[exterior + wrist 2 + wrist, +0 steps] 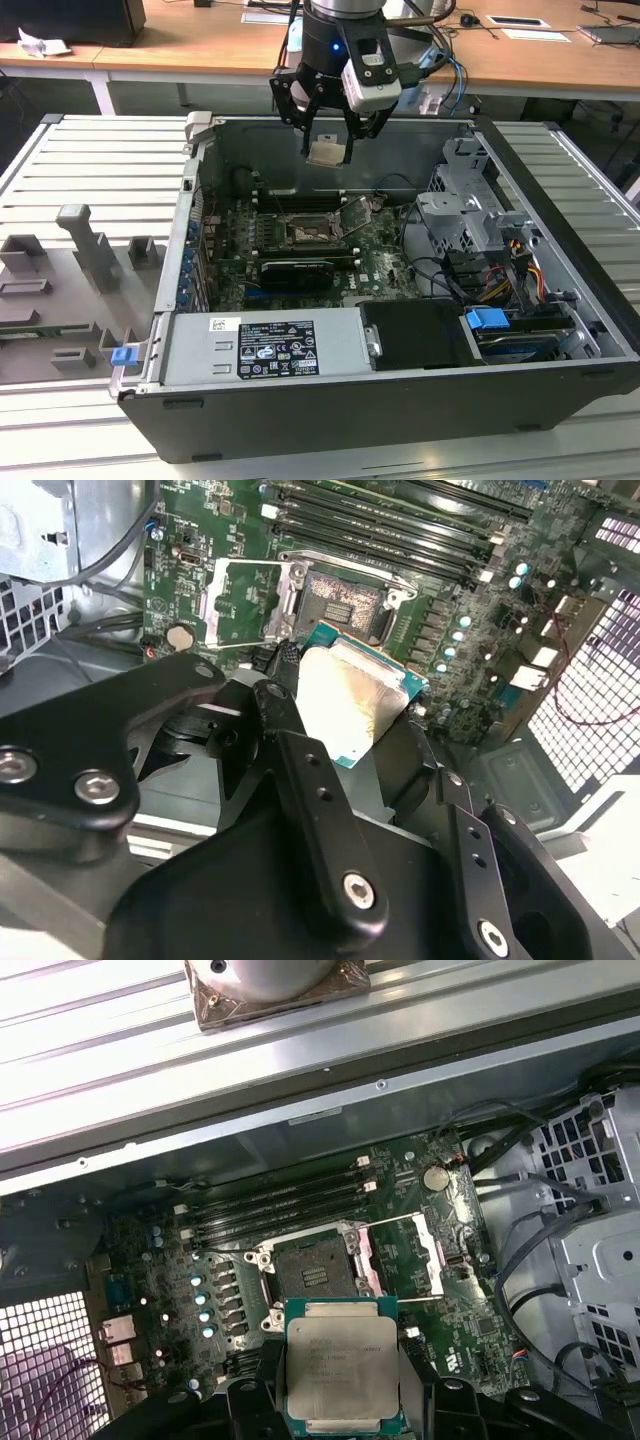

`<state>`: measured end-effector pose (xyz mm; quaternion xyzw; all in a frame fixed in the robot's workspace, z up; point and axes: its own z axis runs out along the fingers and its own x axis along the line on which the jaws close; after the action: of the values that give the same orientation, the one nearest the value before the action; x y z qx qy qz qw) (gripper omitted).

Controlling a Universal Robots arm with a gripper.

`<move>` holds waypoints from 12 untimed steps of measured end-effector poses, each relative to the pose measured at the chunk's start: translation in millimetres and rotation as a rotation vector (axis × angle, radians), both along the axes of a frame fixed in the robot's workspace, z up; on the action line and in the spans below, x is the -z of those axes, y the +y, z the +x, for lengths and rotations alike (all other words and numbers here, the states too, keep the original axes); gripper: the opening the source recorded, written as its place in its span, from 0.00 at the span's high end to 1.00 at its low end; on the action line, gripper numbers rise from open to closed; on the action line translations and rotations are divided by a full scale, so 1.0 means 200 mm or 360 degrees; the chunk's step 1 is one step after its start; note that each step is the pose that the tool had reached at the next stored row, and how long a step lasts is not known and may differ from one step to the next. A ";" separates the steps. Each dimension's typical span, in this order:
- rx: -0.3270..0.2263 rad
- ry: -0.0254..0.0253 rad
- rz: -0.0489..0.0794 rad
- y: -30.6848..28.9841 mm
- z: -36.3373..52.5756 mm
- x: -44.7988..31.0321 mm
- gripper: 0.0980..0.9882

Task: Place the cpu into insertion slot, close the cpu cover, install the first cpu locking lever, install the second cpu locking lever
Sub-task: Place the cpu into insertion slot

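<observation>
Step in hand, by judgement: the first one, cpu placement. Grips the small flat square silver-beige cpu [326, 152] in the black tool [328, 154], closed on its edges. Hangs high over the open black computer case [540, 330], well clear of the green motherboard [470, 1340]. Leaves the square grey-rimmed insertion slot [312, 1268] bare mid-board, with the thin silver cpu cover [374, 1260] swung open beside it. Probably calls for squaring chip to rim, then a level descent. Counts one cpu, one slot, one cover.

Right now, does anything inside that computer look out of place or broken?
Nothing looks broken. The cpu is not seated: the gripper holds it above the open case, and the insertion slot sits empty with its cpu cover flipped open beside it.
</observation>
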<state>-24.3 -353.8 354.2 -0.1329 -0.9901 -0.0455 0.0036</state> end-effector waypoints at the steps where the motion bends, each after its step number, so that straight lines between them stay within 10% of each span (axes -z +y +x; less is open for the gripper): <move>1: 0.0008 0.00001 0.0000 0.000 0.000 0.000 0.50; 12: 0.0094 0.00000 0.0000 0.000 0.000 0.006 0.50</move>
<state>-24.3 -353.8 353.1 -0.1622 -0.9857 -0.0456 0.0023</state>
